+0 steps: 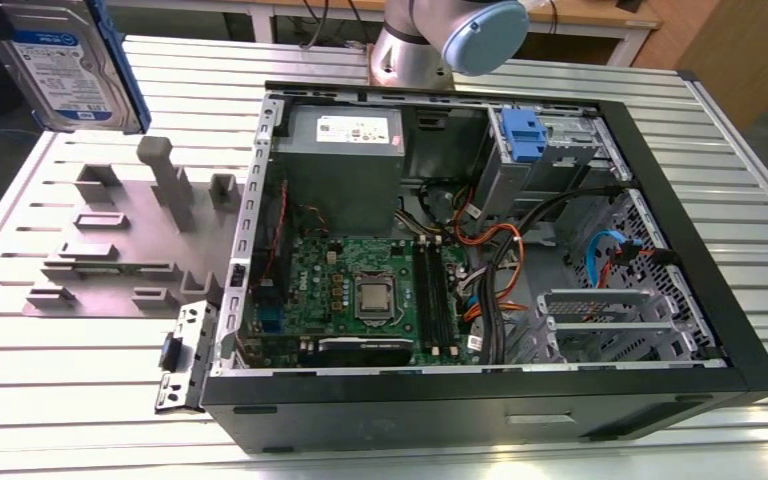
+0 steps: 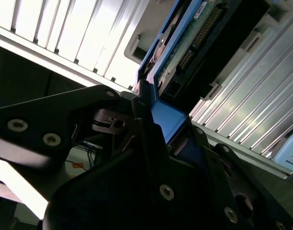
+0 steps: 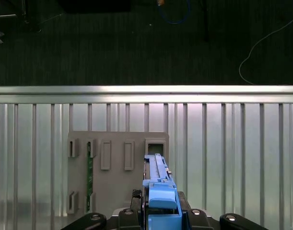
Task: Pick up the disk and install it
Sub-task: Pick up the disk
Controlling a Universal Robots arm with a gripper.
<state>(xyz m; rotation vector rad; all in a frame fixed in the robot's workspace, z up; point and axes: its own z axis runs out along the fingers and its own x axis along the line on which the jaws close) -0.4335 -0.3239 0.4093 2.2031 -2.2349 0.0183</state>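
Gripper clamps the disk edge-on, upper left of the exterior view; narrow hold may let it slip.

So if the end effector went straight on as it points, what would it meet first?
Probably the grey slotted holder plate: the end effector grips the silver blue-railed hard drive, whose far end lines up with an empty slot. Depth unclear.

The disk, gripped by the tool, hung over the fixture, whose upright posts rose beneath it. Beside it the case lay open on top, but cables crossed the inside beside the drive bay.
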